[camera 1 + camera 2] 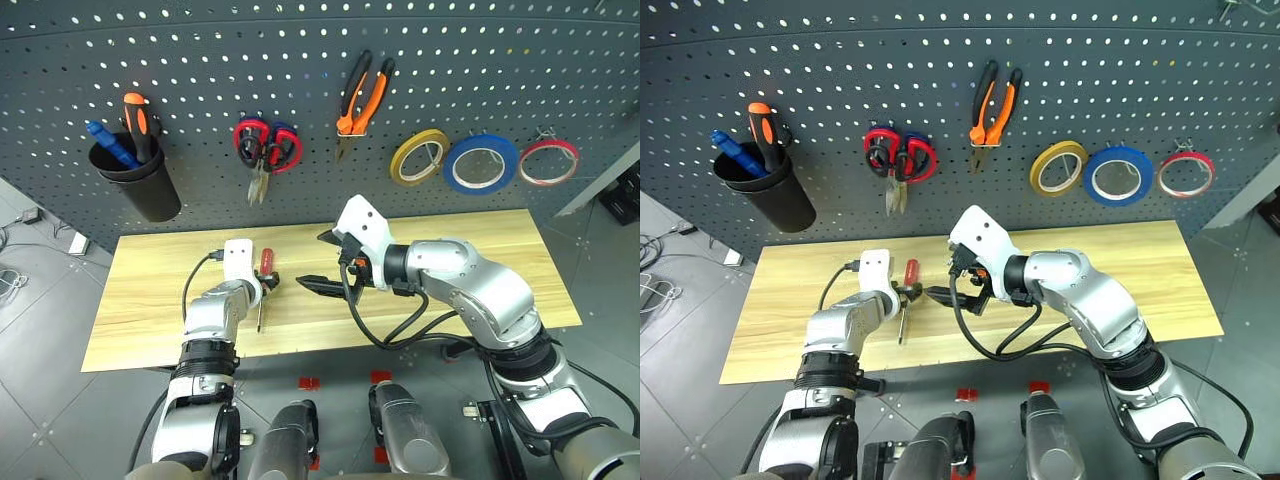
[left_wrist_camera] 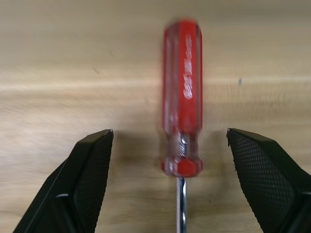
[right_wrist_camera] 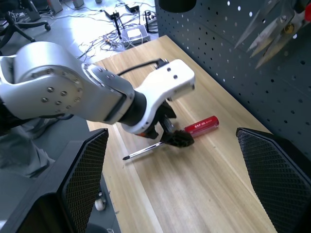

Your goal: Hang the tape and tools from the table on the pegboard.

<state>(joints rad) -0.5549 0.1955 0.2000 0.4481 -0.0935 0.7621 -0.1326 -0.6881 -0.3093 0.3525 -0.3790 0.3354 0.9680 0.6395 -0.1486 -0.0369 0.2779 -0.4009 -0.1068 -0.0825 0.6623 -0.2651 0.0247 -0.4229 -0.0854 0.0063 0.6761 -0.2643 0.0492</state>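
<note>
Down on the table (image 1: 480, 270), the left gripper (image 2: 170, 145) has its two black fingers (image 2: 85, 170) spread wide on either side of the screwdriver (image 1: 264, 283), one on each flank of the red see-through handle near the collar where the metal shaft begins; neither finger touches it, and the screwdriver lies flat on the light wood with its shaft pointing back toward the front edge. Just beside it, to the right, the right gripper (image 1: 322, 262) hangs above the tabletop with its fingers as far apart as they go and nothing between them, pointing across toward the left one. One screwdriver is all that lies on the planks. Behind, the pegboard (image 1: 560, 80) carries the rest: one pair of pliers (image 1: 362, 97) with orange-and-black handles hanging from a hook above the middle, one pair of scissors (image 1: 266, 150) with red and blue handles to the left of them, and three rolls of tape in a row on the right, a yellow roll (image 1: 419, 157), the blue tape (image 1: 481, 163) in the middle, and a red roll (image 1: 548, 162) at the end. Far left, one black cup (image 1: 143, 185) hangs on the board with an orange-and-black screwdriver handle (image 1: 137, 122) and a blue item (image 1: 108, 142) sticking out of it.
</note>
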